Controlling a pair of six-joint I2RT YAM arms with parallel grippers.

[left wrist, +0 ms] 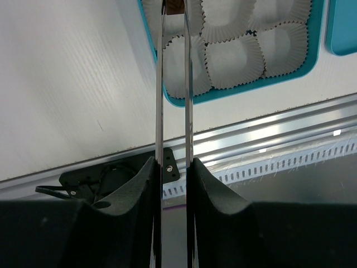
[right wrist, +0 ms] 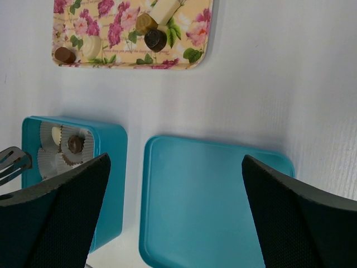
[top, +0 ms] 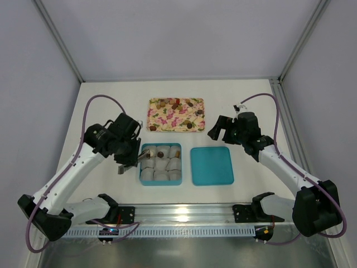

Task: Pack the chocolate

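Squeezing thin metal tongs (left wrist: 188, 111), the left gripper (left wrist: 172, 173) points them straight away toward the blue box (right wrist: 117, 178). A brown chocolate (left wrist: 173, 6) sits pinched at their tips, cut off by the picture edge. White paper cups (left wrist: 234, 61) fill the box, and one holds a round brown piece (right wrist: 75, 143). The right gripper (right wrist: 175, 167) hangs wide open near the blue lid (right wrist: 212, 201). Farther back, more chocolates (top: 175, 104) lie on the flowery tray (top: 162, 118), one long pale piece (right wrist: 165, 8) slanted.

You have a floral tray (top: 167, 120) far back on the bench (top: 251, 106), a teal box (top: 160, 183) of paper cups (top: 162, 175) nearer, a teal lid (top: 212, 166) just right of it.
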